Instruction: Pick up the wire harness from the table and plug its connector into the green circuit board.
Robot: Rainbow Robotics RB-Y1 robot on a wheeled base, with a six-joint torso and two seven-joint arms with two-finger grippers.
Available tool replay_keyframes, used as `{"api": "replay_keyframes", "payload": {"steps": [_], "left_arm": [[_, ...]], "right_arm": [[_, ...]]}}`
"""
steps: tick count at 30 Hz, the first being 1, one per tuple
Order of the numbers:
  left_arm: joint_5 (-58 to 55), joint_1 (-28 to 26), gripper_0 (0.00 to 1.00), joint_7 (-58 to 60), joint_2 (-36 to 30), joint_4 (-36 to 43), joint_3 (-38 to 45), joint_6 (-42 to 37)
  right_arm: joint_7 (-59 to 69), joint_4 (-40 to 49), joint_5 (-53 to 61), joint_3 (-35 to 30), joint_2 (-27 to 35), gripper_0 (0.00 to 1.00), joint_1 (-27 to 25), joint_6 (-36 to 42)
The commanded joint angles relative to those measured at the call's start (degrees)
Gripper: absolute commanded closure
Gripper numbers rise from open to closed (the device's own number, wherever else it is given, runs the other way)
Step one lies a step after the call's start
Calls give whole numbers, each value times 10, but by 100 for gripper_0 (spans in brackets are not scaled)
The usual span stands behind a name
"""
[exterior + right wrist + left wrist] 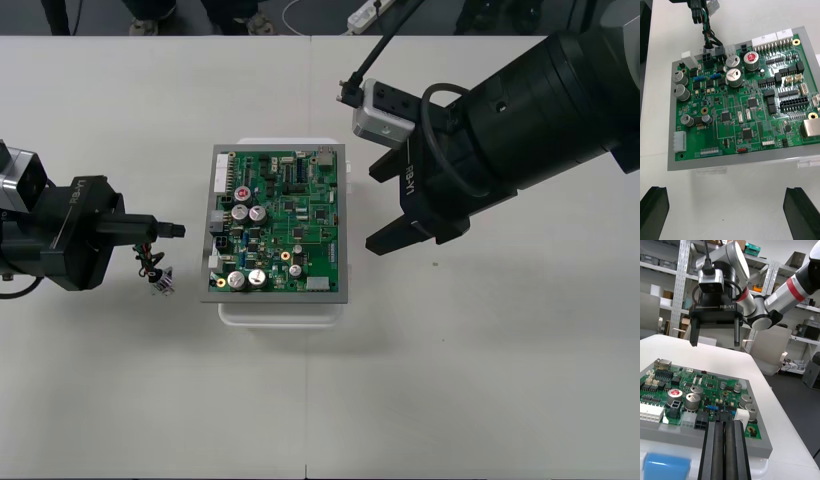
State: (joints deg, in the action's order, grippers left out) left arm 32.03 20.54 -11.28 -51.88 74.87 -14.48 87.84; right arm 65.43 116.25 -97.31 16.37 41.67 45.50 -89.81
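One circuit board (285, 225), one base (280, 312), one harness (157, 275), two tools: left tool (178, 229), right tool (373, 208).

My right gripper (715, 345): black, white RB-Y1 lettering, silver camera box (713, 279), black cable (706, 253). Behind it, silver arm links (763, 313) and a red ring (796, 288).

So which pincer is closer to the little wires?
Left. The left pincer is shut on the wire harness, dangling under it; the right pincer hangs open on the other side of the green circuit board.
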Motion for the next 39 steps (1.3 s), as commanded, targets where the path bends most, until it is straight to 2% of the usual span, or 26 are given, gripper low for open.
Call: {"api": "replay_keyframes", "payload": {"steps": [1,6,16,39], "left_arm": [[12,7,100,-34,-22,-11,-5,22],[19,13,100,-44,-22,-23,-8,22],[5,53,100,-100,-22,-81,-66,22],[-43,56,100,-103,-6,-100,-66,22]], "right_arm": [[-10,38,-35,-24,-25,11,-2,-2],[-10,46,-53,-24,-41,11,-2,-2],[-2,64,-113,-24,-68,11,-2,-2],[3,79,-169,-14,-89,11,-2,-2]]}}
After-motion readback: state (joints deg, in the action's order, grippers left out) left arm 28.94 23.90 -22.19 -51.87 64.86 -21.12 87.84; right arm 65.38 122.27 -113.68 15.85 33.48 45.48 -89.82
